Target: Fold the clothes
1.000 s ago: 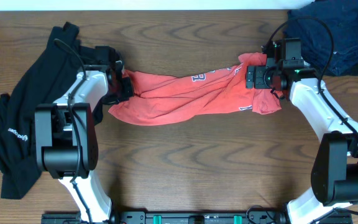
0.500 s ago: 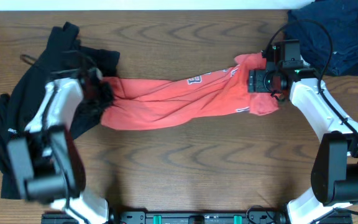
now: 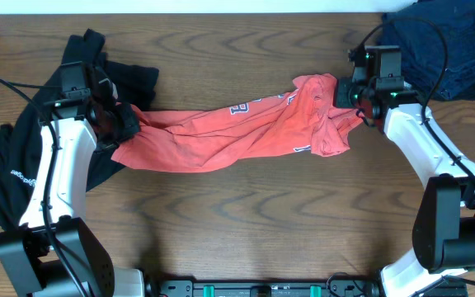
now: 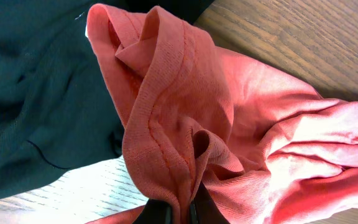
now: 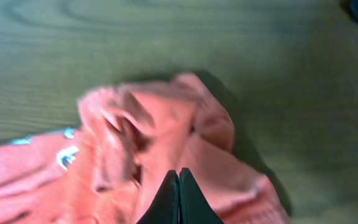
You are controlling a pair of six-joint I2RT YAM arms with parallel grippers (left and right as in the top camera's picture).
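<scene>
- Black top: heaped just left of the red shirt and touching its left end. Not folded and not held.
- Left gripper: at the red shirt's left end, where it meets the black top. In the wrist view it is clamped on a bunched hem, with fabric pinched between the fingers.
- Change: over the last second my left arm swung outward and the left gripper went left. It dragged that end of the shirt onto the edge of the black top.
- Red shirt: now a long twisted band across the table, held only by the left gripper, lettering partly visible mid-span. It is longer and has shifted left compared with a second ago, and the whole band now tilts up toward its right end.
- My read: this is spreading, not folding. The shirt is still roped up, so it needs opening flat first.
- Right gripper: at the shirt's right end. In the wrist view the fingers are pressed together with the fabric below the tips, so I judge it is not gripping the shirt. It moved slightly toward the table's far edge and left that end lying crumpled on the table.
- Dark blue pile: right of the shirt, apart from it, same place as before.
</scene>
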